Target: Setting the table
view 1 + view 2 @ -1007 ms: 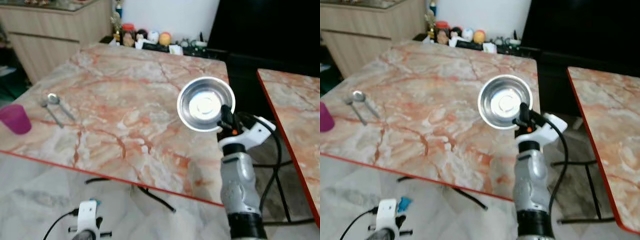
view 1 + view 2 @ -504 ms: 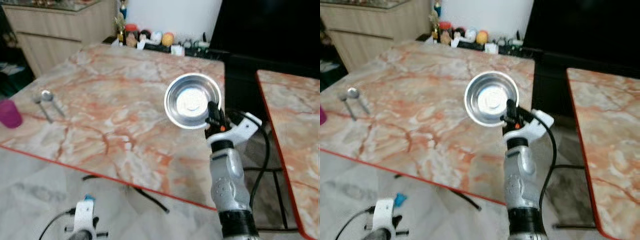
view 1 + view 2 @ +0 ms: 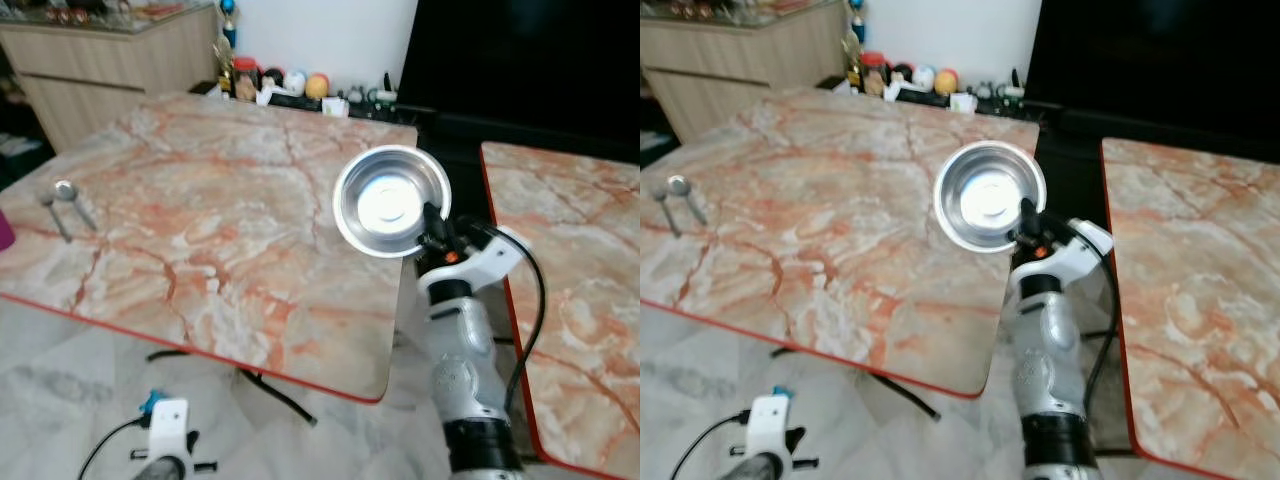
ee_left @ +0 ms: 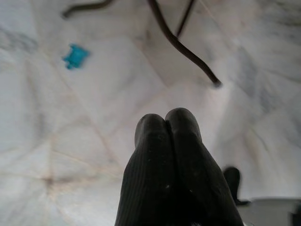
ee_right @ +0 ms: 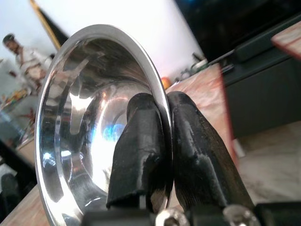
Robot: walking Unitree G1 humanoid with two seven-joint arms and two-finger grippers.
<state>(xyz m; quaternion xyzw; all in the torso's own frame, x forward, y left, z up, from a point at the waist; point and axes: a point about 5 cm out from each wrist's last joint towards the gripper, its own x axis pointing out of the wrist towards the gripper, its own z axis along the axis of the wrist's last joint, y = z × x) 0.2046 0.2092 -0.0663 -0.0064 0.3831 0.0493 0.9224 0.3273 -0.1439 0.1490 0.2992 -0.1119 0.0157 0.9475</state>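
Note:
A shiny steel bowl (image 3: pixel 390 200) hangs above the right edge of the marble table (image 3: pixel 200 220), pinched by its rim in my right gripper (image 3: pixel 431 226). In the right wrist view the two black fingers (image 5: pixel 141 141) clamp the bowl's rim (image 5: pixel 162 108), one inside and one outside. A spoon and fork (image 3: pixel 62 205) lie at the table's far left. My left gripper (image 4: pixel 167 125) hangs low over the floor with its fingers pressed together and nothing between them.
A second marble table (image 3: pixel 570 280) stands to the right, with a narrow gap between the two. Jars and small items (image 3: pixel 290 85) line the far edge by the wall. A wooden cabinet (image 3: pixel 110 70) is at the back left. Black table legs (image 3: pixel 270 390) cross the pale floor.
The camera has shifted, so the whole scene slid left. The bowl stays held in my right gripper and now hangs over the table's right edge. The purple cup has nearly left the picture.

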